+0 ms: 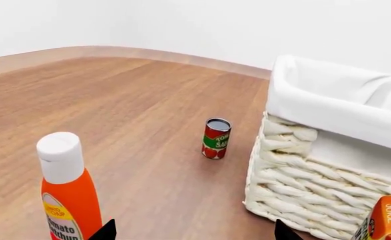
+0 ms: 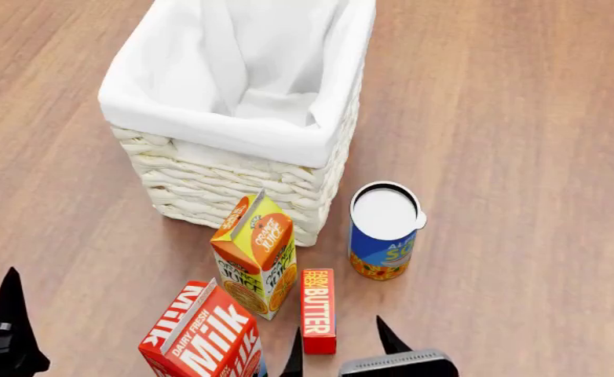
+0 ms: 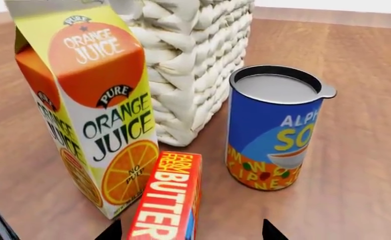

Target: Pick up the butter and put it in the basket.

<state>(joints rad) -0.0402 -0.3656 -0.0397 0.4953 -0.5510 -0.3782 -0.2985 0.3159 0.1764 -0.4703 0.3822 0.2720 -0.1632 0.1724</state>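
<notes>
In the left wrist view, the two dark tips of the left fingers are seen spread apart with nothing between them. A tomato ketchup bottle with a white cap stands just beside one tip, and a corner of the orange juice carton shows just outside the other. Ahead of the fingers, a small tomato sauce can stands upright on the wooden bench, near the wall of the basket.

In the head view, the right fingers are seen parted, and the butter lies flat on the bench between them, its near end just ahead of the tips. No contact with the box can be made out. The orange juice carton and the milk carton stand just beside the butter, on the left-arm side. A blue soup can stands ahead, on the other side. The basket lies beyond them all.

In the right wrist view, the butter is seen running up from between the spread tips, nothing being gripped.
</notes>
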